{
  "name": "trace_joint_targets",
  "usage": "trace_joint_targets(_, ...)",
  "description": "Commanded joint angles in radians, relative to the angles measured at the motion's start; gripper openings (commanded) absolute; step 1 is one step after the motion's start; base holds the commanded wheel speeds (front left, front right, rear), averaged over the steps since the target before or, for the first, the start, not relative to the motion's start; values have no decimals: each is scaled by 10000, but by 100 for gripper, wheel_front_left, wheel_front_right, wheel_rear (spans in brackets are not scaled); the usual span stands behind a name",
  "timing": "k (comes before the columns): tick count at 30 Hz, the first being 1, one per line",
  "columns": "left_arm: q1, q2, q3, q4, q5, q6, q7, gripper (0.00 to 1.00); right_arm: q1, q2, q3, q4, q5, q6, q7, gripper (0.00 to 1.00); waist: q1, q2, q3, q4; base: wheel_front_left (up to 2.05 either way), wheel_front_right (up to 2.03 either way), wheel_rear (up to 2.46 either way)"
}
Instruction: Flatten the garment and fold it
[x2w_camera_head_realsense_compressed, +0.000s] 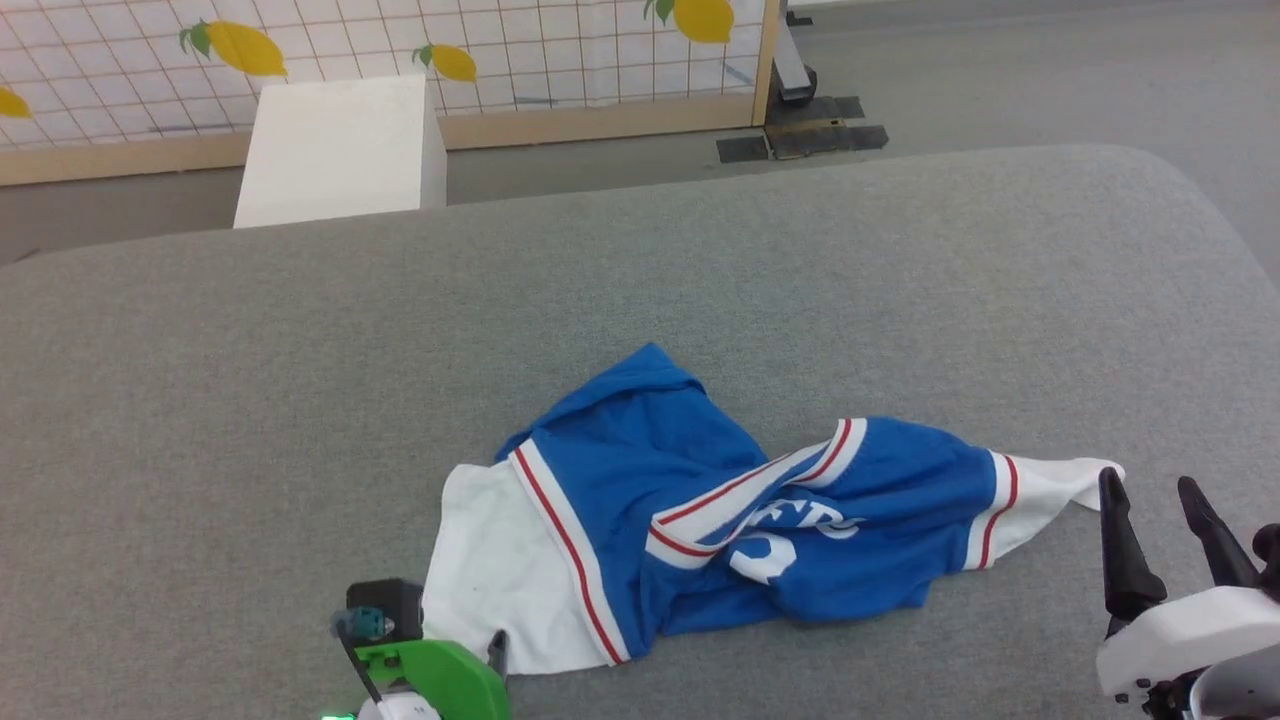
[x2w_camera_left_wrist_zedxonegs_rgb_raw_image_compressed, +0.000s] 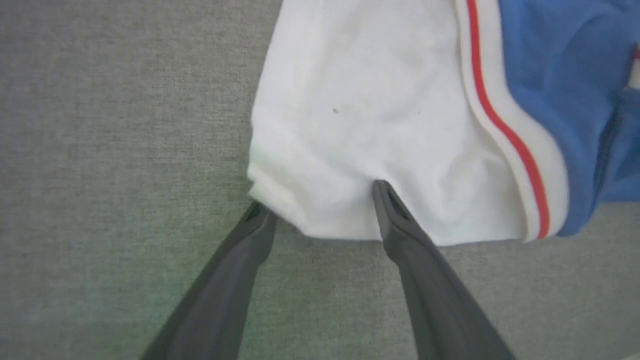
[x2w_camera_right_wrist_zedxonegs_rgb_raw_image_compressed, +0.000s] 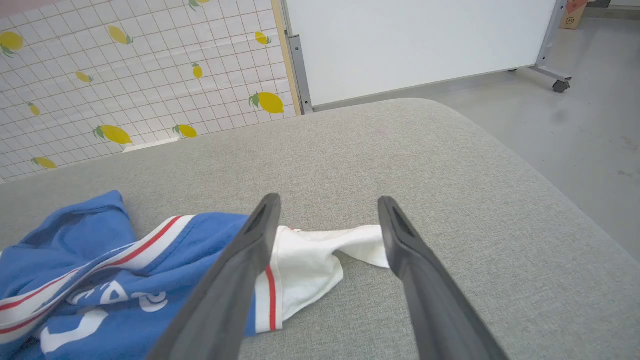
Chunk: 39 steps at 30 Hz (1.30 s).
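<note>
Head view first: the garment lies crumpled on the grey padded surface, low in the picture around 6 o'clock. It is blue, bunched and twisted, with its lettering half buried in folds, so this is judged to be the flattening step, with no fold begun. One white sleeve spills toward 7 o'clock, right against the left gripper. The other sleeve trails out to 4 o'clock, its tip just beside the right gripper, whose two dark fingers stand apart.

Over to the left wrist view: the left gripper has its jaws spread wide, straddling the sleeve's hem corner. The finger at 5 o'clock presses into the white cloth and dimples it; the finger at 7 o'clock sits at the corner's edge. Nothing is clamped.

And the right wrist view: the right gripper is wide open too, with the white sleeve end lying between its fingers at the centre and the blue body heaped away at 8 o'clock. The tips hover above the cloth here, not touching it.

The next move, as I read it, calls for both pincers to dip and close on a single layer of sleeve, then draw outward in opposite directions. The risk is snagging doubled cloth or slipping off the thin sleeve tip.
</note>
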Motion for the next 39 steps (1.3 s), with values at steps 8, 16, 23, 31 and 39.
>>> trace_joint_targets(8, -337, 26, 569, 64, -170, 249, -1309, 0, -53, 1, -155, -62, 87, -15, -170, 100, 0, -1, 212, 13, 0, 0, 0)
trace_joint_targets(16, -128, 377, 1400, -356, -421, 540, -2066, 0, -576, 1, -920, 569, 151, -15, 135, 100, 0, -1, 259, 202, 0, 0, 0)
trace_joint_targets(23, -231, 488, 1435, -649, -513, 508, -2063, 0, -2293, 1, -1091, 1830, -253, -15, 1231, 100, 0, -1, 599, 297, 0, 0, 0)
trace_joint_targets(31, -848, 467, 1172, -828, -508, 417, -2033, 0, -4835, 1, -1535, 4677, -847, -15, 2159, 100, 0, -1, 1409, 653, 0, 0, 0)
trace_joint_targets(39, -1180, 482, 1013, -855, -576, 298, -2041, 0, -6291, -24, -2317, 6723, -1665, -15, 3438, 100, 0, -1, 1914, 954, 0, 0, 0)
